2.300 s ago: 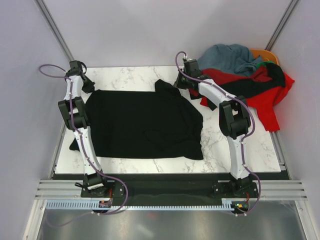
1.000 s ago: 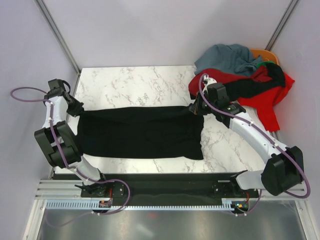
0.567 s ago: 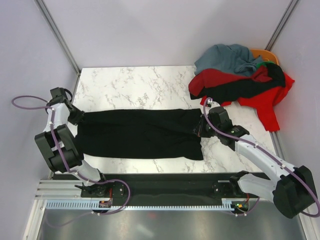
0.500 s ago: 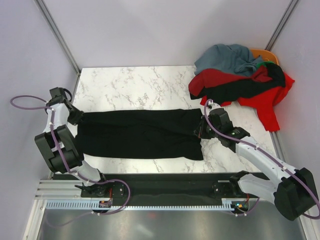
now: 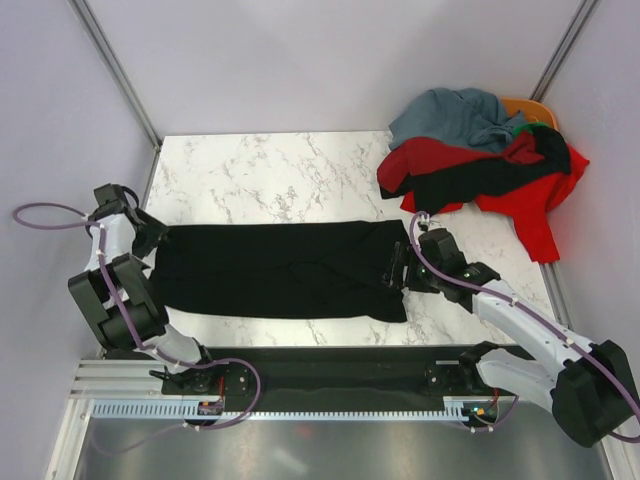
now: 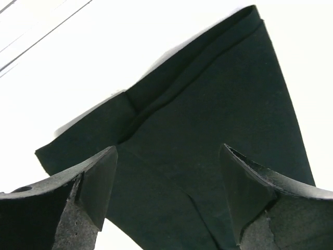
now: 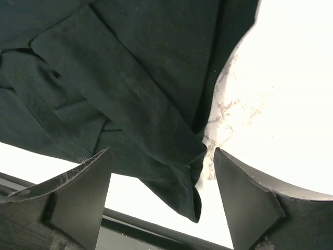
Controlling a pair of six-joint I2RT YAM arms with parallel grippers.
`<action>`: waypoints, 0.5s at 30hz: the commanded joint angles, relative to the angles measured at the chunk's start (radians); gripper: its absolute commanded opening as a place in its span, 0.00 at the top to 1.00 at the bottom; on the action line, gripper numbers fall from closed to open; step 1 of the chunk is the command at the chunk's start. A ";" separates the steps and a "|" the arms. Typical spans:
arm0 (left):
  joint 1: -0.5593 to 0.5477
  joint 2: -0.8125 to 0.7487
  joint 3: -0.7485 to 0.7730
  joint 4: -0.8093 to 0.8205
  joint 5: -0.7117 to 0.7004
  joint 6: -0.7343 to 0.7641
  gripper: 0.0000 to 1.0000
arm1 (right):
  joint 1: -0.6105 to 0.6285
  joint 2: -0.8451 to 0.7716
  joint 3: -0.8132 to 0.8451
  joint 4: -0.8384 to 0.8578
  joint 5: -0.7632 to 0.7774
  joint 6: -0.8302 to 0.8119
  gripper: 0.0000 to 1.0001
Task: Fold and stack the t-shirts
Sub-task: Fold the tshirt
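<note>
A plain black t-shirt [image 5: 280, 270] lies folded into a long flat band across the near half of the marble table [image 5: 270, 170]. My left gripper [image 5: 152, 240] hovers at its left end, jaws wide apart; in the left wrist view the gripper [image 6: 166, 200] is open over the shirt's folded corner [image 6: 208, 120], holding nothing. My right gripper [image 5: 399, 268] is at the shirt's right end. In the right wrist view that gripper [image 7: 164, 203] is open above the rumpled sleeve and hem [image 7: 130, 78], which lie free on the table.
A loose pile of t-shirts sits at the back right corner: red [image 5: 530, 200], grey-blue [image 5: 455, 112], a black one [image 5: 480, 178] across the red, plus bits of orange [image 5: 530, 106] and green [image 5: 520, 128]. Walls stand close on both sides.
Both grippers pulled the shirt's far edge toward the near side, folding it in half. They have now opened and let go, and the shirt lies flat.
</note>
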 commanded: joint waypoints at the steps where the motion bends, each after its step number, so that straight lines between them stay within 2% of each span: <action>1: -0.010 -0.090 0.007 0.017 -0.007 0.015 0.15 | 0.015 -0.006 0.087 -0.029 0.022 0.017 0.14; 5: -0.136 -0.120 0.028 0.017 -0.042 0.067 0.17 | 0.059 0.044 0.162 -0.017 0.013 0.062 0.14; 12: -0.402 -0.045 0.022 -0.012 -0.024 0.113 0.21 | 0.095 0.383 0.228 0.087 -0.082 0.207 0.14; 15: -0.456 0.037 0.020 -0.047 -0.041 0.130 0.21 | 0.096 0.498 0.261 0.101 -0.085 0.230 0.14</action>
